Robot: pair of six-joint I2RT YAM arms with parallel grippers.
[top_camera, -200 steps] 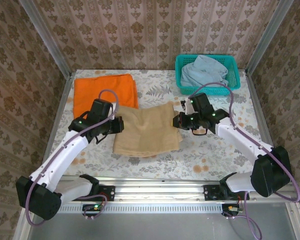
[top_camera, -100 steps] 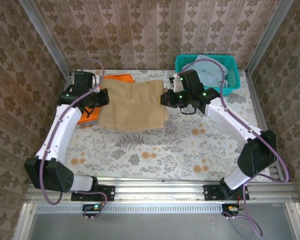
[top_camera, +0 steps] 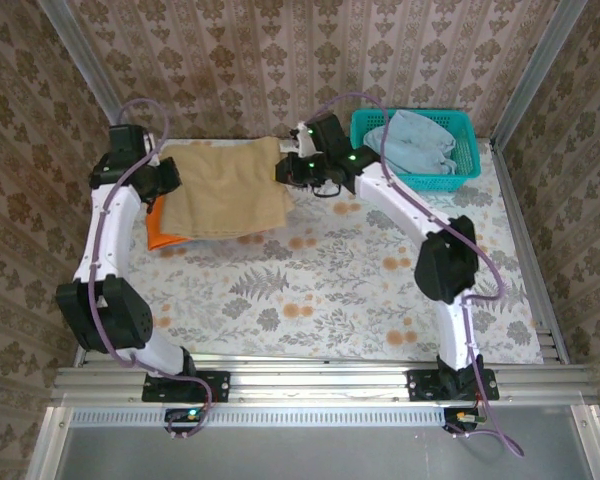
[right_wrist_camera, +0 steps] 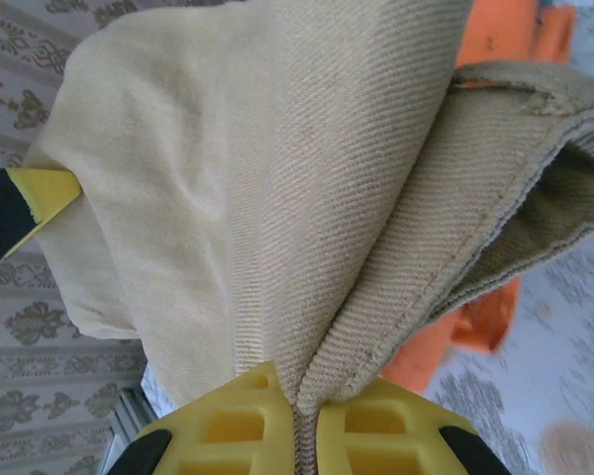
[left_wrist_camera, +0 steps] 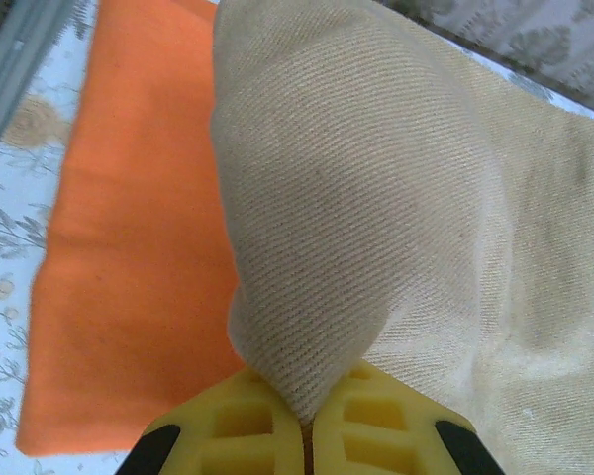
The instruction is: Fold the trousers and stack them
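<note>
Left gripper [left_wrist_camera: 305, 424] is clamping 9 o'clock edge of trousers [top_camera: 225, 185] | right gripper [right_wrist_camera: 305, 408] is clamping 3 o'clock edge | trousers are overlapping orange garment [top_camera: 158, 232] at table [top_camera: 330, 290] 11 o'clock | bare surface is extending toward 6 o'clock.

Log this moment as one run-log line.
step: stacking | left gripper: shut on trousers, left edge | right gripper: shut on trousers, right edge | trousers: folded, spread over orange garment

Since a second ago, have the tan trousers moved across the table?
Yes. The trousers have shifted toward the far left corner of the table, from beside the orange garment to over most of it.
</note>
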